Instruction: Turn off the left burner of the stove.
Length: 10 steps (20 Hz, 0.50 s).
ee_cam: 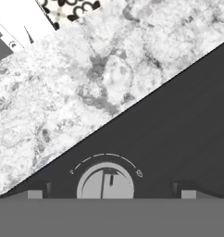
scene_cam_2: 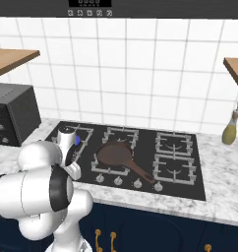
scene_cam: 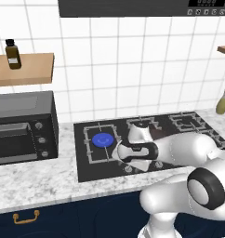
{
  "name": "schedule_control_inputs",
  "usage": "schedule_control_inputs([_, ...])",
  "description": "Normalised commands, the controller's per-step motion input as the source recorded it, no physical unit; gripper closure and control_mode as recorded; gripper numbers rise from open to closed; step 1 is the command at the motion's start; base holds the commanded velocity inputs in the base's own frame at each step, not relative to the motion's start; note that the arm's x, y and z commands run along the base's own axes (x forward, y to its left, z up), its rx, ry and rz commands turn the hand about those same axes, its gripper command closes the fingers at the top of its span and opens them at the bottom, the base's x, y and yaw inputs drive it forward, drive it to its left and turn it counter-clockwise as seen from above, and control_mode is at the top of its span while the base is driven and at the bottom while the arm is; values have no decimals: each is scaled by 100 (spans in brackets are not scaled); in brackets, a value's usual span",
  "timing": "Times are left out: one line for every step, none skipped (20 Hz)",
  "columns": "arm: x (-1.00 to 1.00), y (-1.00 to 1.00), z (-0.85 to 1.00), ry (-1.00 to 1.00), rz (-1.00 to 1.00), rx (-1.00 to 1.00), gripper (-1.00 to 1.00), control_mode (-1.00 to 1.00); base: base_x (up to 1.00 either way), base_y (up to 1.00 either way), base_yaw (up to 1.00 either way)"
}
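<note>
The task was not yet done: the left burner (scene_cam: pixel 103 140) showed a bright blue disc inside its square grey grate, at the left end of the stove (scene_cam: pixel 86 172). In the hand view a round silver knob (ee_cam: pixel 105 184) with a dial arc sat between the gripper's (ee_cam: pixel 108 195) small dark tips, which stood apart on either side without touching it. Turning that knob was what remained, by my judgement. The stove was flat matte black; the bench (ee_cam: pixel 63 102) was mottled grey-white marble; a brown round pan (scene_cam_2: pixel 114 153) lay mid-stove
</note>
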Motion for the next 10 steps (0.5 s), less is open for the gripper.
schedule_control_inputs([13,0,-1,0,0,0,-100,-100,0,0,0])
schedule_control_inputs([5,0,0,0,0,0,-100,-100,0,0,0])
schedule_control_inputs([0,0,0,0,0,0,-100,-100,0,0,0])
schedule_control_inputs([0,0,0,0,0,0,-100,-100,0,0,0])
schedule_control_inputs([0,0,0,0,0,0,100,-100,0,0,0])
schedule_control_inputs([0,0,0,0,0,0,100,-100,0,0,0])
schedule_control_inputs([0,0,0,0,0,0,100,-100,0,0,0])
schedule_control_inputs([0,0,0,0,0,0,100,-100,0,0,0])
schedule_control_inputs([0,0,0,0,0,0,100,-100,0,0,0])
schedule_control_inputs([0,0,0,0,0,0,100,-100,0,0,0])
